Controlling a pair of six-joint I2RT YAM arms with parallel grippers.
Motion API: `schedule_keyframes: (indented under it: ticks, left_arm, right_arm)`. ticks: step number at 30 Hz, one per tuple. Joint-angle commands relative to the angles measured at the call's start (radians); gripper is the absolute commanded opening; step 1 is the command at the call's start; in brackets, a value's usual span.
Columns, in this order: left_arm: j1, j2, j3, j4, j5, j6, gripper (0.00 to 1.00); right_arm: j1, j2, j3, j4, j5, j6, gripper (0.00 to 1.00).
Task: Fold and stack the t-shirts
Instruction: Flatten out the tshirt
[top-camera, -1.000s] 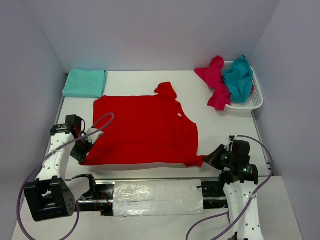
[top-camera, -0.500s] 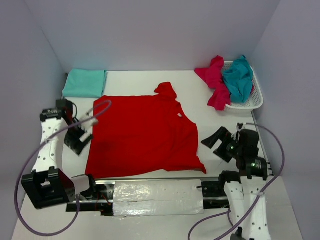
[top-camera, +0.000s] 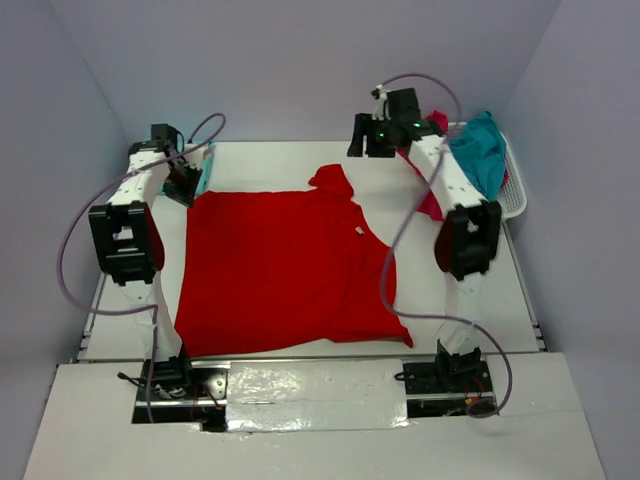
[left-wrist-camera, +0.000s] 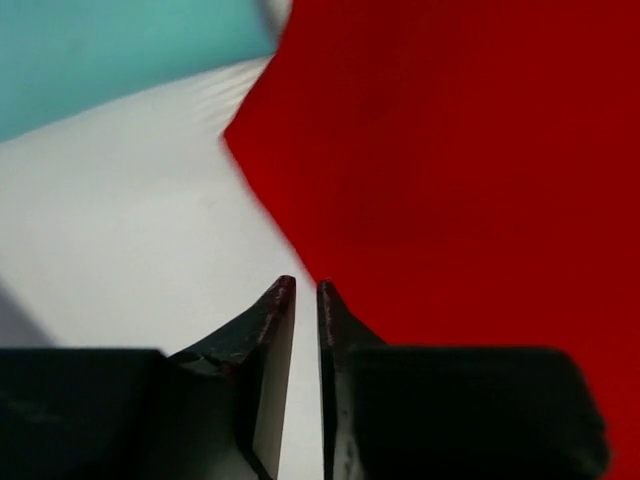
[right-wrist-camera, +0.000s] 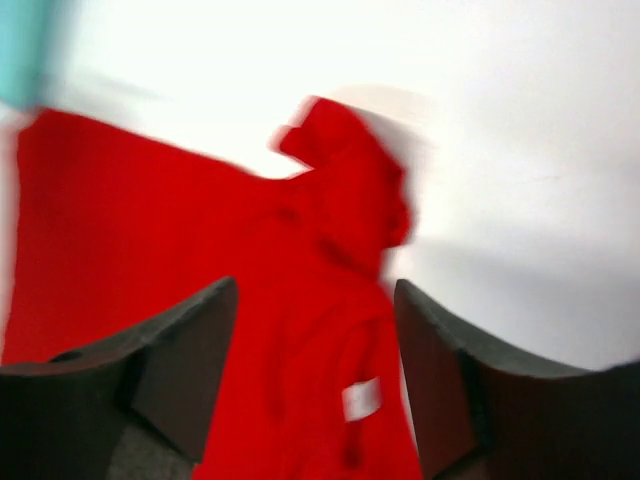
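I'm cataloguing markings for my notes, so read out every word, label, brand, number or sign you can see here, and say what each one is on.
No text can be read in any view.
White tag at the neck of the red t-shirt: too small and blurred to tell whether anything is printed on it.
No other labels, numbers or signs show.

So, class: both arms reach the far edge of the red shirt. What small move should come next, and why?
Probably lower the right claw onto the sleeve below it and close. Its jaws stand open over that sleeve, the red shirt lies flat and unfolded, and the left claw, jaws barely apart and empty, sits by the far left corner.
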Motion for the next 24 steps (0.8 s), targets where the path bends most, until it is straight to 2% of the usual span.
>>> schedule_keyframes:
  ticks: [1, 2, 4, 9, 13, 15, 17, 19, 22, 24]
  left_arm:
    - [-0.03, 0.042, 0.011, 0.124, -0.002, -0.119, 0.29]
    - [-0.029, 0.056, 0.007, 0.138, -0.011, -0.129, 0.29]
    - [-0.03, 0.076, -0.025, 0.171, -0.024, -0.139, 0.29]
    - [-0.034, 0.114, -0.094, 0.204, -0.048, -0.139, 0.29]
    - [-0.034, 0.136, -0.124, 0.224, -0.07, -0.138, 0.3]
    - [-0.035, 0.142, -0.125, 0.227, -0.073, -0.138, 0.3]
    - [-0.035, 0.15, -0.124, 0.233, -0.067, -0.138, 0.3]
    - [-0.037, 0.159, -0.121, 0.233, -0.073, -0.139, 0.3]
    - [-0.04, 0.17, -0.125, 0.238, -0.084, -0.133, 0.3]
    - [-0.043, 0.177, -0.131, 0.245, -0.088, -0.129, 0.3]
  right_arm:
    - [0.033, 0.249, 0.286, -0.147, 0.037, -0.181, 0.72]
    - [0.036, 0.349, 0.344, -0.163, 0.027, -0.191, 0.73]
    - [0.036, 0.405, 0.398, -0.169, 0.001, -0.191, 0.73]
    - [0.052, 0.389, 0.178, -0.069, -0.022, -0.237, 0.72]
    - [0.062, 0.412, 0.146, -0.101, 0.004, -0.255, 0.68]
    - [0.061, 0.397, 0.119, -0.086, -0.01, -0.243, 0.67]
    - [0.064, 0.346, 0.007, -0.036, -0.006, -0.241, 0.65]
    - [0.064, 0.302, -0.038, -0.012, -0.001, -0.238, 0.62]
    - [0.061, 0.239, -0.101, 0.018, 0.005, -0.225, 0.62]
    - [0.055, 0.2, -0.162, 0.075, -0.053, -0.214, 0.63]
